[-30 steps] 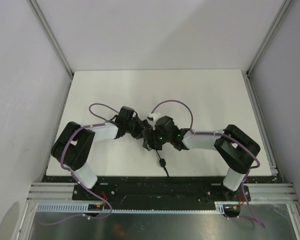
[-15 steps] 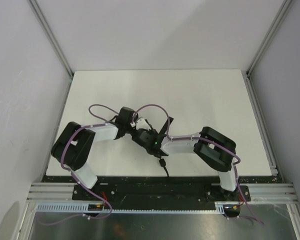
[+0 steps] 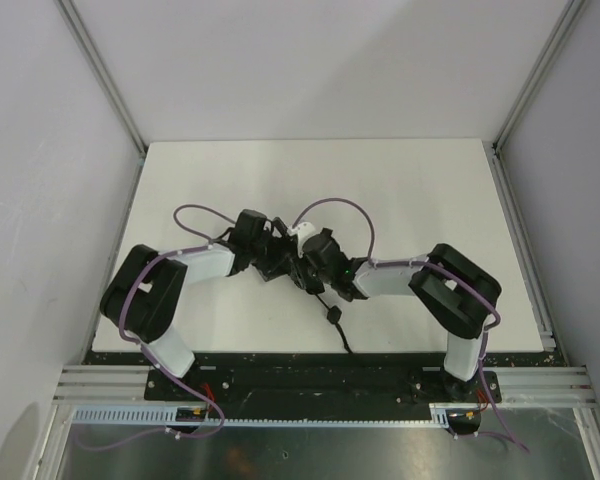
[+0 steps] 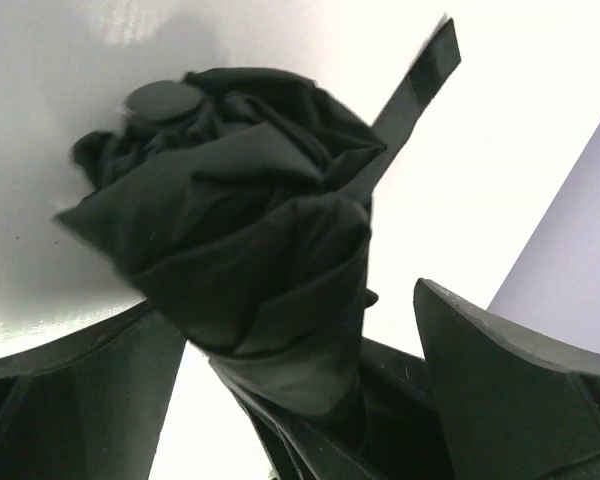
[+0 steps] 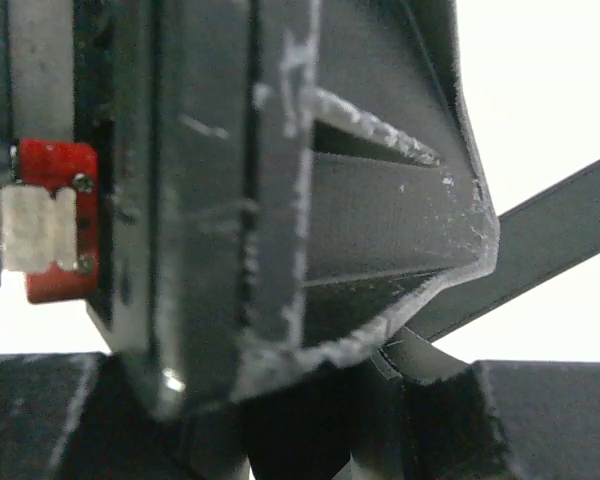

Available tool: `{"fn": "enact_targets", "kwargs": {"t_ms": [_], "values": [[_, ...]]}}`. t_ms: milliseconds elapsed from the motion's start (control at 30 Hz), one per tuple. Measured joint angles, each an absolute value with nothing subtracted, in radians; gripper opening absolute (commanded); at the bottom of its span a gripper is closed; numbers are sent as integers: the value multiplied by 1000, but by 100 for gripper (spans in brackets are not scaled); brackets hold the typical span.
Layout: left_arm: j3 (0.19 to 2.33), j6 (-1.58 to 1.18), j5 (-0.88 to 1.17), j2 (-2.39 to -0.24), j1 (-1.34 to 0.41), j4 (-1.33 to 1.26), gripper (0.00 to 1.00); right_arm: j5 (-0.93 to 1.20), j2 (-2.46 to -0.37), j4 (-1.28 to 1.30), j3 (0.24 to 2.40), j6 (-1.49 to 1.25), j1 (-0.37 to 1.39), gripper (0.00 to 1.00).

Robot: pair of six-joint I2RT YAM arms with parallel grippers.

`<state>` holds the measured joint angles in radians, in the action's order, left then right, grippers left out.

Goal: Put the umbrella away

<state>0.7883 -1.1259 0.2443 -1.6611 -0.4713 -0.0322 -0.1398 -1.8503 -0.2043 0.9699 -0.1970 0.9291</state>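
Black fabric umbrella (image 4: 250,230), folded, with the canopy bunched in loose pleats and a round cap at its end; one item.

- **Location:** over the near-middle of the white table (image 3: 400,190), between the wrists of the two arms (whether it rests on the surface or is lifted cannot be told).
- **Closure tab (image 4: 417,80):** unfastened, a flat strap sticking out up and to the right of the umbrella in the left wrist view.
- **Cord (image 3: 332,318):** thin and black, trailing from the umbrella toward the table's near edge.
- **Left gripper (image 4: 298,305):** on the umbrella's left in the top view. Its jaws are wide open around the bundled fabric.
- **Right gripper (image 5: 285,405):** on the umbrella's right, close against the left gripper's housing. Its jaws are slightly apart, and that housing fills its camera.
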Motion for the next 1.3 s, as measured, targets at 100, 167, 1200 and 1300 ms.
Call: {"fn": "enact_targets", "kwargs": {"t_ms": [100, 167, 1200, 1300], "values": [[794, -1128, 247, -1666, -465, -22, 99, 41, -1849, -292, 931, -202, 869, 0], [794, -1120, 250, -1668, -462, -20, 97, 164, -1854, -339, 909, -222, 813, 0], [754, -1122, 283, -1682, -426, -94, 0, 286, -1810, -275, 887, -258, 773, 89], [746, -1120, 278, -1677, -427, -105, 0, 134, -1781, -144, 942, -192, 859, 98]]}}
